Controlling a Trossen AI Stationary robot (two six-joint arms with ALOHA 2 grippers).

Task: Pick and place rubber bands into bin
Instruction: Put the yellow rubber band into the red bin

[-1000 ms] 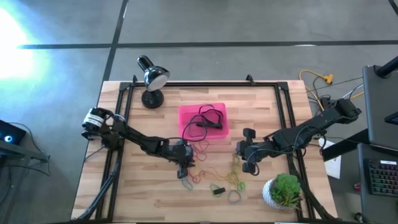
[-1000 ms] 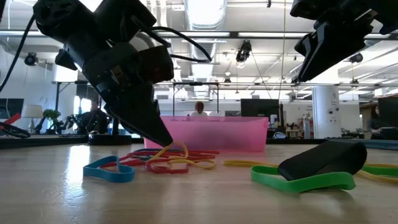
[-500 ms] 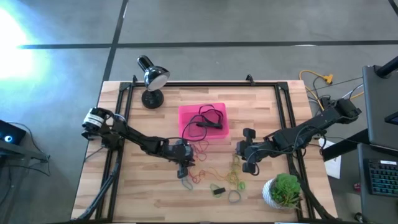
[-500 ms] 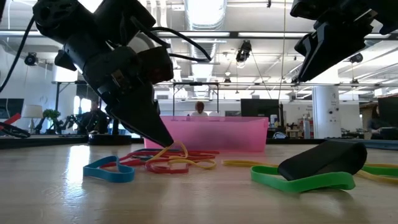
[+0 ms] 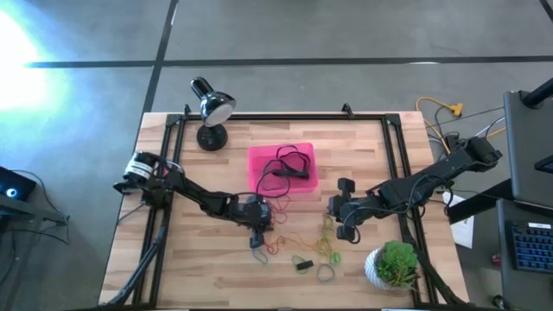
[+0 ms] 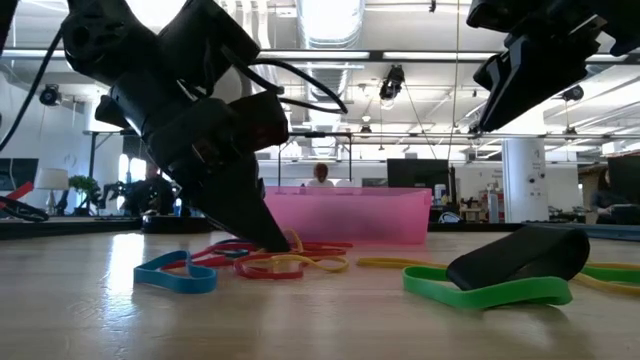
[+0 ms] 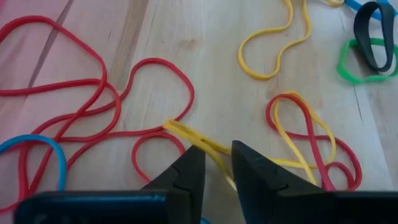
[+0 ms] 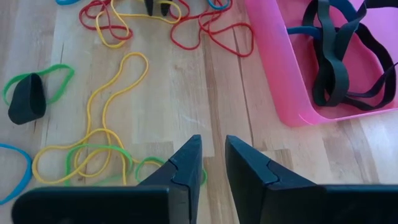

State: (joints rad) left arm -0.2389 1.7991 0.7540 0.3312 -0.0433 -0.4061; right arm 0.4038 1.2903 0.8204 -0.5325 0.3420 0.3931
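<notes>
Loose rubber bands lie on the wooden table in front of the pink bin [image 5: 259, 155]: red ones [image 7: 93, 112], yellow ones [image 8: 106, 81], a blue one [image 6: 175, 275] and a green one with a wide black one [image 6: 490, 290]. Black bands [image 8: 336, 56] lie inside the bin. My left gripper [image 7: 217, 155] is down at the table among the red and yellow bands, closing on a yellow rubber band [image 7: 186, 134]. To the right of the bin and well above the table, my right gripper [image 8: 213, 149] hangs narrowly open, with nothing between its fingers. My left gripper has a doubled stretch of the yellow rubber band [image 7: 211, 149] between its two fingertips. The fingers slant down from the table's left side, and their tips [image 6: 280, 240] are at the tabletop. The band lies slack on the wood, its loop end sticking out beyond the tips.
A black desk lamp [image 5: 212, 108] stands at the far left corner, and a plant in a white pot [image 5: 393, 263] at the near right. A black metal frame [image 5: 173, 130] runs around the table's edges. People and desks show in the room behind.
My left gripper has sunk a little, down onto the yellow band at the table. The band's small upstanding loop, which showed beside the fingertip before, is now mostly hidden behind it.
</notes>
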